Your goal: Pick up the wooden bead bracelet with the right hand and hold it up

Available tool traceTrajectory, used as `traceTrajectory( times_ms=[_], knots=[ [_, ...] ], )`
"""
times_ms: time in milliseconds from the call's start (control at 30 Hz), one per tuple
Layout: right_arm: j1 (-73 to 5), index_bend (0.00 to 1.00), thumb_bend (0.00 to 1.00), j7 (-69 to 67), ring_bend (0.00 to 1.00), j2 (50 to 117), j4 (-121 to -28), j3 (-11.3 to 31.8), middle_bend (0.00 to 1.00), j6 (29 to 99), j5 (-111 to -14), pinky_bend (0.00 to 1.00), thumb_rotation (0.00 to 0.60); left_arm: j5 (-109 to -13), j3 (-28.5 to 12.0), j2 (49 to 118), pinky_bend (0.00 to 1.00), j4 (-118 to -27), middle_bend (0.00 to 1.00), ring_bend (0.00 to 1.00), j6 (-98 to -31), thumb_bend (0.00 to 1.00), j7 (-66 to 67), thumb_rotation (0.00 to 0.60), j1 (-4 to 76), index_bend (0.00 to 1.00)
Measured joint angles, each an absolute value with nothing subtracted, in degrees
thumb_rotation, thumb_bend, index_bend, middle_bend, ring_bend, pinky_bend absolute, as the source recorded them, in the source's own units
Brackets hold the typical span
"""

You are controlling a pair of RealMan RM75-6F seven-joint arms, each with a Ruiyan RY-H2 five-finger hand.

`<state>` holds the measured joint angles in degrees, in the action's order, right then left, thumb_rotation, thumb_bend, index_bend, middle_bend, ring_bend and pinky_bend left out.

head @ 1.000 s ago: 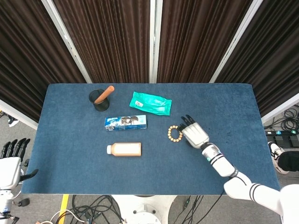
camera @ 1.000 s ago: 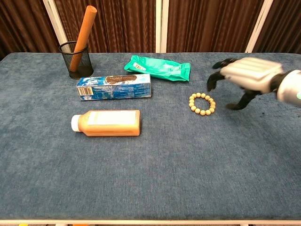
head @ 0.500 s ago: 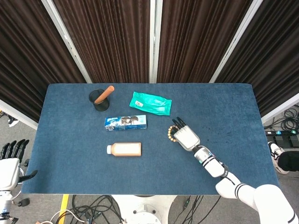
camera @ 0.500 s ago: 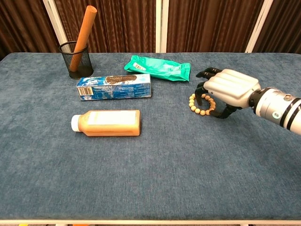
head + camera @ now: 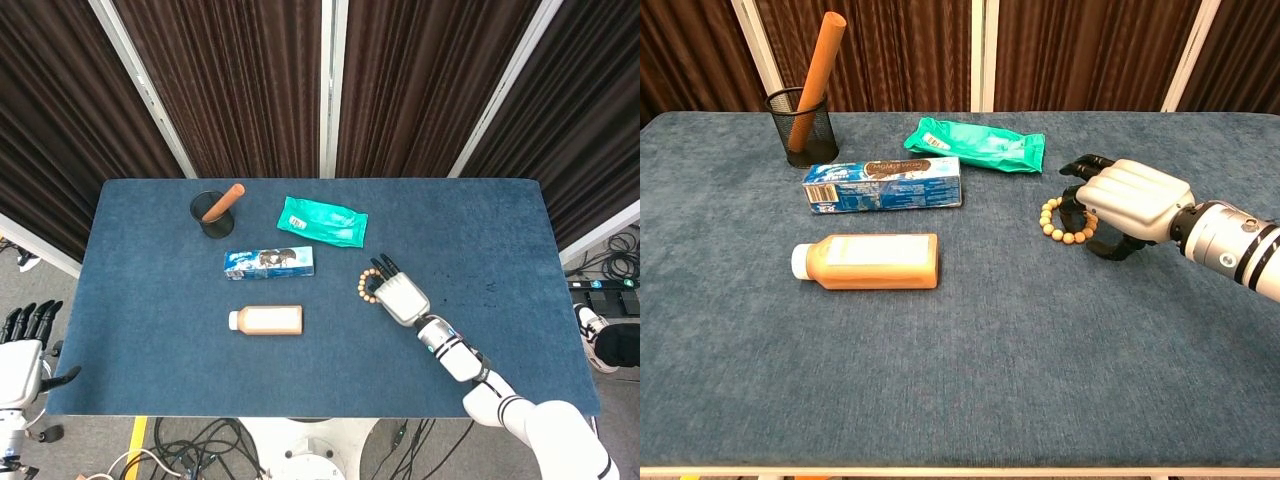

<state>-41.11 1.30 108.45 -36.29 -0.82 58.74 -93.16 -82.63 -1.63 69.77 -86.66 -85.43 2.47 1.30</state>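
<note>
The wooden bead bracelet [image 5: 1052,222] lies flat on the blue table, right of centre; the head view shows the bracelet [image 5: 366,288] too. My right hand [image 5: 1130,195] hovers low over its right half, palm down, fingers curved over the beads with dark fingertips [image 5: 1077,175] reaching past the ring and the thumb low on the near side. The beads under the palm are hidden, and no grip shows. From above, the right hand [image 5: 400,297] covers the ring's right side. My left hand [image 5: 20,355] hangs off the table's left front corner, fingers straight and apart, holding nothing.
An orange bottle [image 5: 868,261] lies on its side left of centre. Behind it lie a blue box [image 5: 885,183] and a green packet [image 5: 978,145]. A black mesh cup [image 5: 800,125] with a wooden stick [image 5: 822,60] stands at the back left.
My right hand has come in from the right and settled lower over the bracelet, its fingers now curving over the beads. The bracelet has stayed in place.
</note>
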Motion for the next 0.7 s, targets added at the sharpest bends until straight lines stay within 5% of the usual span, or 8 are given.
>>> traceTrajectory(
  times_ms=[233,433,700],
  knots=[
    [-40.63,0.79,0.33,-2.58,0.19,110.91,-31.37,-1.17,0.49,60.71,-93.53,0.01,0.600,-82.57,-1.55,69.74,0.00,-86.50,0.07,0.01,-85.65,0.00,1.97,0.600,0.98,0.08],
    [-39.65,0.82,0.37,-10.94,0.20,110.15,-33.16,0.82,0.52,62.81,-91.55,0.01,0.600,-83.02,-1.56,69.69,0.00,-86.53,0.07,0.01,-85.86,0.00,1.85,0.600,1.01,0.08],
    [-37.60,0.81,0.39,-35.77,0.19,98.02,-56.81,6.41,0.52,56.87,-83.00,0.01,0.600,-83.87,-1.70,69.49,0.00,-87.04,0.07,0.01,-85.67,0.00,2.23,0.600,1.64,0.08]
  ],
)
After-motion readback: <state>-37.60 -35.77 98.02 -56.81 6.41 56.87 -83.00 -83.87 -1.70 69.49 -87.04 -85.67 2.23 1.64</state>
